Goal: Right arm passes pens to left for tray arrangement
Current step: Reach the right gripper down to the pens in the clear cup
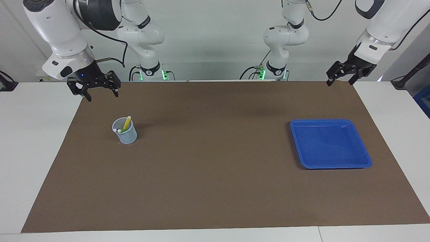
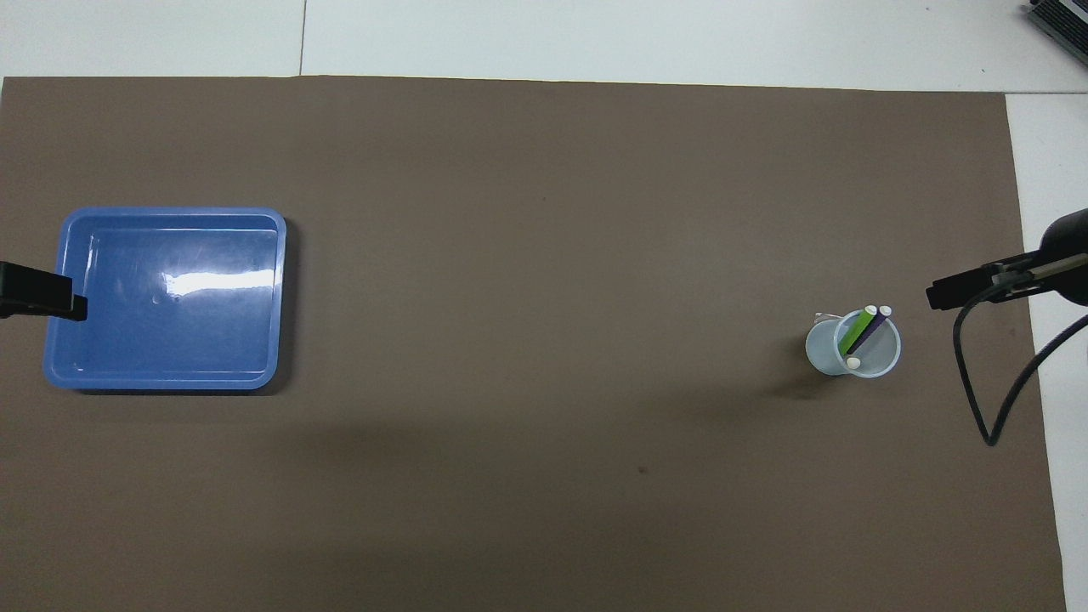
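Both hands hang empty, fingers apart: right hand (image 1: 99,94) near the cup (image 1: 125,133) holding the pens (image 2: 864,330), apparently three; left hand (image 1: 340,80) near the tray (image 1: 366,158), high above the table (image 1: 27,141).

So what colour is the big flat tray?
Bright blue; the tray shows best in the facing view.

The facing view looks from high across the table toward the two robots, which stand at its top edge, and it takes in the whole brown mat (image 1: 215,158). The overhead view looks steeply down from above the robots' end, forward. It seems somewhat nearer, since the mat (image 2: 544,255) runs past its frame. Both share the tray (image 1: 331,144) (image 2: 166,297) and cup (image 1: 126,132) (image 2: 852,344), mirrored half a turn.
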Motion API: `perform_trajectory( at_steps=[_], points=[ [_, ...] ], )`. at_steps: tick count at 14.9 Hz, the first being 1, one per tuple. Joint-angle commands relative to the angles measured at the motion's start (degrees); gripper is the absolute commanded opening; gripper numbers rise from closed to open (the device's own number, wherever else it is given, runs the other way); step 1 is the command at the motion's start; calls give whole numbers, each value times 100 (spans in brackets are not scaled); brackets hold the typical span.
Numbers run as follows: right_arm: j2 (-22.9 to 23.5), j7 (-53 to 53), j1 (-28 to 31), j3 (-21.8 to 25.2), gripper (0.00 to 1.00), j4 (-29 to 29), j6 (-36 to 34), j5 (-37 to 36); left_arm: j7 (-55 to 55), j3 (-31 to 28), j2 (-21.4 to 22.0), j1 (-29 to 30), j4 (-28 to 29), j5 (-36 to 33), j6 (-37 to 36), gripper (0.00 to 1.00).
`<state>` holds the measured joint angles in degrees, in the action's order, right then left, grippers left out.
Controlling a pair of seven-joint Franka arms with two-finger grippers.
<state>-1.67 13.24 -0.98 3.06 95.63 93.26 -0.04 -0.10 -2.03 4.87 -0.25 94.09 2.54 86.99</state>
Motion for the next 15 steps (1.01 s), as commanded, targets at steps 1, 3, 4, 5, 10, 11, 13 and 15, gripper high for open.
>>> perform_trajectory(
  at_steps=[1, 3, 4, 5, 10, 11, 13, 15],
  points=[
    [-157, -24, 71, -25, 100, 69, 25, 109, 54, 27, 111, 95, 83, -105, 160, 100],
    [-254, -76, 54, -34, 100, 314, 184, 118, 19, 9, 128, 156, 136, -105, 248, 100],
    [-341, -102, 54, -34, 100, 516, 280, 118, 19, 9, 137, 192, 153, -105, 257, 100],
    [-412, -103, 19, -34, 100, 709, 568, 118, 19, 9, 163, 201, 162, -105, 231, 100],
    [-544, -155, 19, -34, 100, 1439, 1080, 118, 1, 27, 146, 210, 136, -105, 257, 100],
    [-597, -356, 18, -34, 94, 1597, 1124, 118, -43, 27, 146, 192, 136, -105, 274, 100],
    [-624, -857, 27, -34, 92, 1861, 1326, 127, -192, 36, 137, 174, 118, -61, 370, 100],
    [-606, -1129, 36, -42, 85, 2055, 1388, 127, -280, 53, 146, 157, 153, -61, 398, 100]
  ],
)
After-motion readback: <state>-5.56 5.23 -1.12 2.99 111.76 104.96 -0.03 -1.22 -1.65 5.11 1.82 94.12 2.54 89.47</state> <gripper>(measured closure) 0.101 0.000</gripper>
